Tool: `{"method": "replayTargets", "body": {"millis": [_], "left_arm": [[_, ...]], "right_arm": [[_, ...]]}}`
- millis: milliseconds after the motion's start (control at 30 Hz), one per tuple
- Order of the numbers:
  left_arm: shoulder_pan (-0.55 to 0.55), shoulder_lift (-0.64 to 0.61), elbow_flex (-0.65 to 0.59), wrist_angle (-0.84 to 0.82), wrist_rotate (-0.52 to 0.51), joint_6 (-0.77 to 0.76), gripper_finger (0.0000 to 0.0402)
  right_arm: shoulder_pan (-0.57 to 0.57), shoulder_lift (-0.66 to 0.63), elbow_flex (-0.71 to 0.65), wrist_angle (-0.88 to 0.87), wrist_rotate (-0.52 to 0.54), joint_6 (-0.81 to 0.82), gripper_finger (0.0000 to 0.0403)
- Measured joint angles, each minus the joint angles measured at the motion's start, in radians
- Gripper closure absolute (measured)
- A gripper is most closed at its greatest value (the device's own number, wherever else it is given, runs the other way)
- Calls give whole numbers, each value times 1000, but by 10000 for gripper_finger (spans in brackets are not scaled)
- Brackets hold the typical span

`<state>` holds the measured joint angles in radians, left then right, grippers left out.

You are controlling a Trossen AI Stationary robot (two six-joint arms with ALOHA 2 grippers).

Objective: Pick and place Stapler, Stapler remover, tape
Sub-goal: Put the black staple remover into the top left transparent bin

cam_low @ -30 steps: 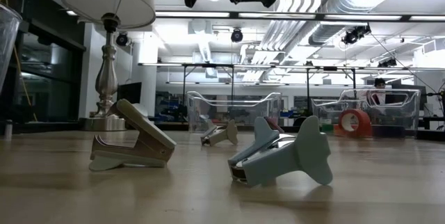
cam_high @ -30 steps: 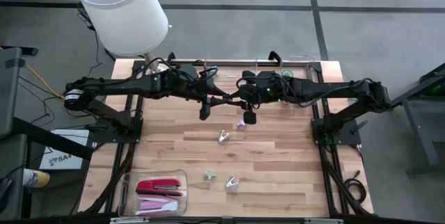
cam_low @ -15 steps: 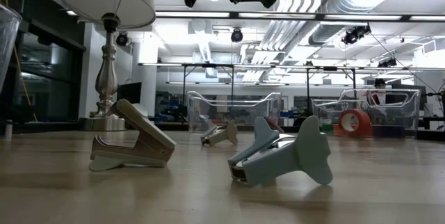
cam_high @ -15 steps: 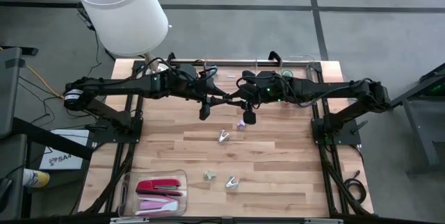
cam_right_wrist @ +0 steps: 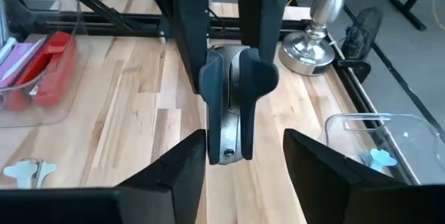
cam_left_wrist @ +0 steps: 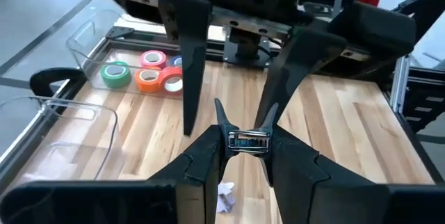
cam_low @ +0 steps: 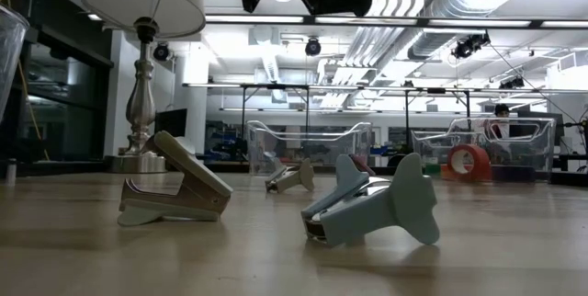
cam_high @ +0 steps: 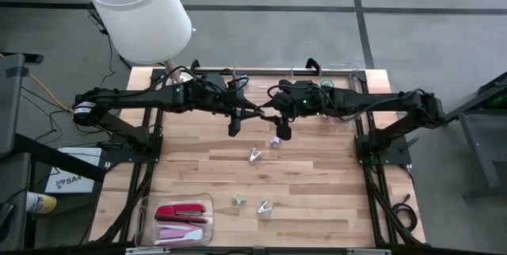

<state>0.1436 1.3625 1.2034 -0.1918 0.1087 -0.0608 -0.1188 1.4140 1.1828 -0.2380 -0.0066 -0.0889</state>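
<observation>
Above the desk [cam_high: 317, 176], both arms meet mid-air over loose staple removers [cam_high: 254, 155] — the left claw [cam_left_wrist: 241, 160] clamps a silvery stapler remover [cam_left_wrist: 248, 140], its long axis running toward the right claw [cam_right_wrist: 243, 156], spread wide around it. Tape rolls [cam_left_wrist: 142, 71] sit in a clear bin; staplers [cam_high: 181, 212] fill a near tray [cam_high: 142, 207].

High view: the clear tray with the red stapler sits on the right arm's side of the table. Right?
Wrong side. The clear tray with the red stapler sits on the left arm's side of the table, as the high view shows.
</observation>
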Motion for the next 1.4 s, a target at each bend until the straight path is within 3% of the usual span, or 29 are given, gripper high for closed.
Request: {"method": "replayTargets", "body": {"millis": [200,533,800,1067,1400], "left_arm": [[0,0,0,1,-64,4,308],[1,16,-1,4,-300,7,307],[24,147,-1,49,-416,-4,307],[124,267,-1,78,-519,-278,307],[247,353,0,53,-423,-519,307]], "right_arm": [[0,-44,0,-77,59,-8,217],[0,-140,0,-272,354,-9,218],[0,-146,0,-413,560,12,217],[-23,-146,0,-511,597,127,217],[-57,-146,0,-622,594,205,217]]}}
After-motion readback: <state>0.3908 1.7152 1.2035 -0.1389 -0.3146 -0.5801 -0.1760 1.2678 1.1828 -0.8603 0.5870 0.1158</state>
